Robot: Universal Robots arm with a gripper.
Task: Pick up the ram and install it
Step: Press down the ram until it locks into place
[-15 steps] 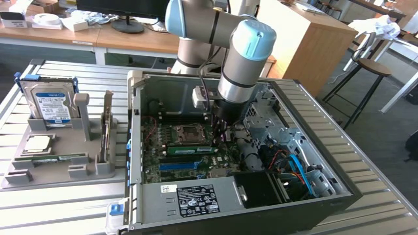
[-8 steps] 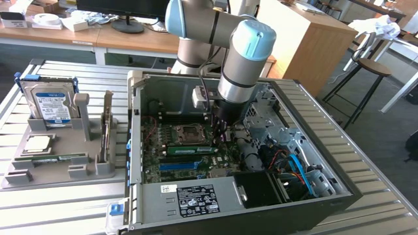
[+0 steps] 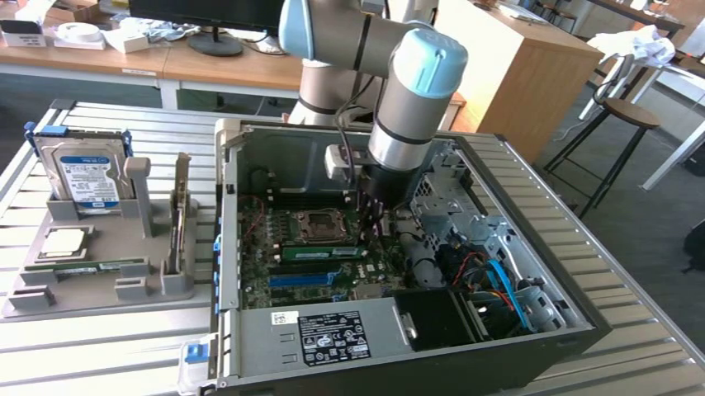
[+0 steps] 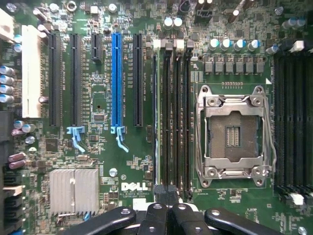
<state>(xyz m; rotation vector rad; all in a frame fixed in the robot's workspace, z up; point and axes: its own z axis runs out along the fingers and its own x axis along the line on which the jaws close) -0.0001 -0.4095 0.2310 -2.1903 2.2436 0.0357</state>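
A slatted metal workbench (image 3: 99,346) in a lab carries an open computer case (image 3: 573,330), and desks stand behind it. Inside the case the gripper (image 3: 372,221) is down at the motherboard (image 3: 289,285), its fingers (image 4: 156,218) clenched together with nothing between them. The ram (image 3: 322,252) sits edge-up in a memory slot just beside the fingertips, next to the CPU socket (image 4: 234,133), so the closed fingers look placed to bear on its end and seat it. The blue slot (image 3: 300,280) lies close by. The case walls and cables (image 3: 501,280) crowd the arm. On the exterior view's left, a grey fixture (image 3: 111,293) holds a hard drive (image 3: 88,173), an upright card (image 3: 178,206) and a second stick (image 3: 94,266).
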